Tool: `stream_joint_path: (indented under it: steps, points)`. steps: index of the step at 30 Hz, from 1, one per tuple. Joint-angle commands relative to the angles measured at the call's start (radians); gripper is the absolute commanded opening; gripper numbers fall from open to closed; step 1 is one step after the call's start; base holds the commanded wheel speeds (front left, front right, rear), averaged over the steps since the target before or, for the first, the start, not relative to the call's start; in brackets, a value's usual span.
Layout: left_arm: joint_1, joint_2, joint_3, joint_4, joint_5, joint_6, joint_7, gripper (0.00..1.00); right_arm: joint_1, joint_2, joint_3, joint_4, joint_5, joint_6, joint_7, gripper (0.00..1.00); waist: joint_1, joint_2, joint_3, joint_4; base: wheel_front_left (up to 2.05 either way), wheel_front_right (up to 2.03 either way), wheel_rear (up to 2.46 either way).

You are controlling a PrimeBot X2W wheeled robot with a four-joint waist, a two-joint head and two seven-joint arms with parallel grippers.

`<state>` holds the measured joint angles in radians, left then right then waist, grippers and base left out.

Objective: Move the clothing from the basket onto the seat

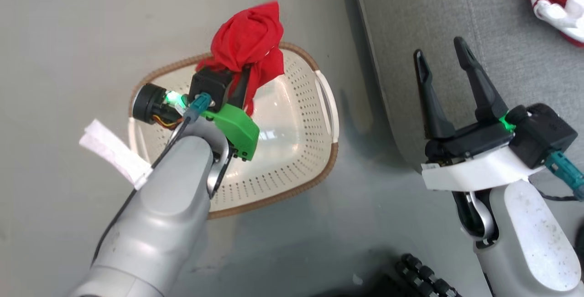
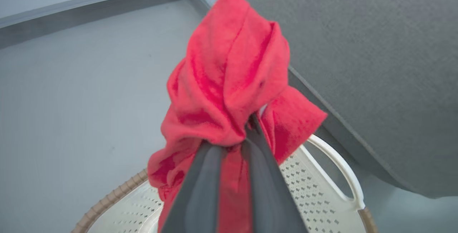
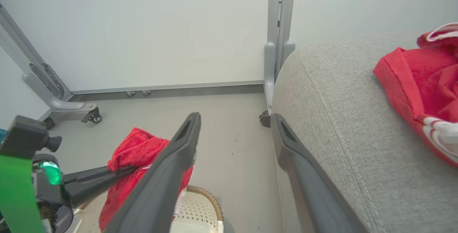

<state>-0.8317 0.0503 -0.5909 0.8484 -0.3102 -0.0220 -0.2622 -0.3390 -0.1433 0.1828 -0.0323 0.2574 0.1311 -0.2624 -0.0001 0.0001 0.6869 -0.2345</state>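
Fingers point(image 2: 200, 190) of the left hand point(image 2: 239, 132) were pinched almost shut on a bunched red garment point(image 2: 232, 64), and their tips were buried in its folds. From the head view the left hand point(image 1: 242, 80) pointed away from the robot. It held the red garment point(image 1: 248, 37) up over the far rim of the basket point(image 1: 296, 105), with one loose end hanging beside the fingers. The pale left forearm hid the near left part of the basket. In the right wrist view the garment point(image 3: 136, 150) drooped toward the basket point(image 3: 200, 208), but a dark finger crossed in front, so I could not tell whether cloth met plastic.

The cloth looked soft and nappy, plain red on the folds that showed, with a sliver of white just above the fingertips. The basket was cream-white and perforated, with a brown woven-look rim and a side handle, and it stood on the grey floor point(image 1: 68, 37) just beside the seat point(image 1: 410, 37).

The right hand point(image 1: 439, 50) stood spread wide and held nothing. It hovered at the near edge of the seat with its fingers pointing over the grey woven cushion point(image 3: 340, 100). Farther back on the cushion lay a second garment point(image 3: 422, 79), red with white striped trim, and the picture's edge cut it off. Beyond the seat's corner rose a grey metal frame point(image 3: 279, 29) on castors, against a pale wall.
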Motion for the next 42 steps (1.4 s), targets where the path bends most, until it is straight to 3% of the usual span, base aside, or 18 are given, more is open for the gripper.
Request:
stream_joint_path:
  steps: [1,11,20,30,42]
  points:
    - [0.042,0.007,0.015,-0.047,-0.001,0.009,-0.003,0.00,0.024,-0.008,-0.005,0.008,-0.010,-0.001,-0.001,1.00,0.0001,-0.0001,-0.140,0.075,0.00,0.00,0.00]
    - [0.243,0.019,0.130,-0.429,0.030,0.024,-0.002,0.00,0.132,-0.002,-0.028,0.009,-0.028,-0.001,0.055,1.00,0.0001,-0.0001,-0.316,0.136,0.00,0.00,0.00]
    - [0.351,0.016,0.199,-0.687,0.058,-0.002,-0.002,0.00,0.214,0.007,-0.042,-0.023,-0.042,-0.001,0.114,1.00,0.0001,-0.0001,-0.433,0.178,0.00,0.00,0.00]
    - [0.497,0.029,0.231,-0.834,0.063,-0.028,-0.002,0.00,0.300,0.023,-0.036,-0.057,-0.054,-0.001,0.170,1.00,0.0001,-0.0001,-0.542,0.187,0.00,0.00,0.00]
    - [0.645,0.048,0.222,-0.881,0.047,-0.011,-0.002,0.00,0.386,0.042,-0.038,-0.089,-0.066,-0.001,0.211,1.00,0.0001,-0.0001,-0.616,0.176,0.00,0.00,0.00]
